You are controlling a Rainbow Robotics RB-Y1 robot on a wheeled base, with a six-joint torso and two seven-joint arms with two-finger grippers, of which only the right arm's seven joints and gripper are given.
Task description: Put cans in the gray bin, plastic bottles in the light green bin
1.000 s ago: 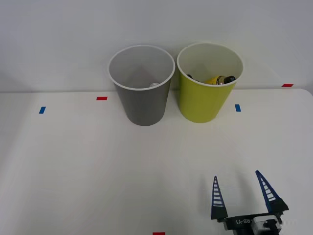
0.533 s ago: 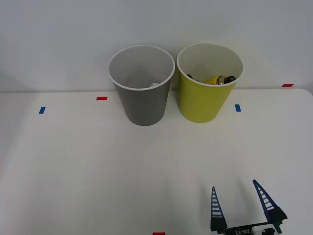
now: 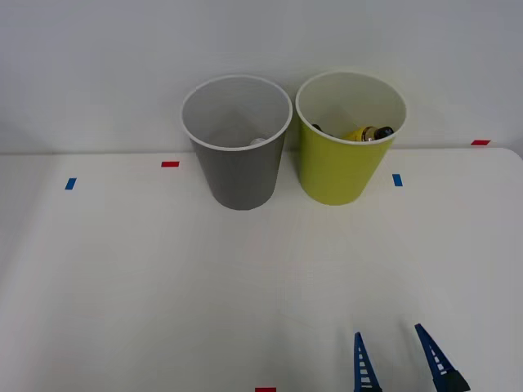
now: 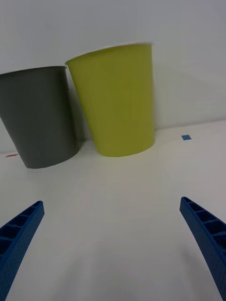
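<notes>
Both bins look matt plastic: gray bin (image 3: 239,171), light green bin (image 3: 337,167). Table (image 3: 163,278) smooth, matt white. My fingers (image 4: 207,237) ribbed blue plastic.

No readable text, label or number on bins, bottle, tape marks.
</notes>
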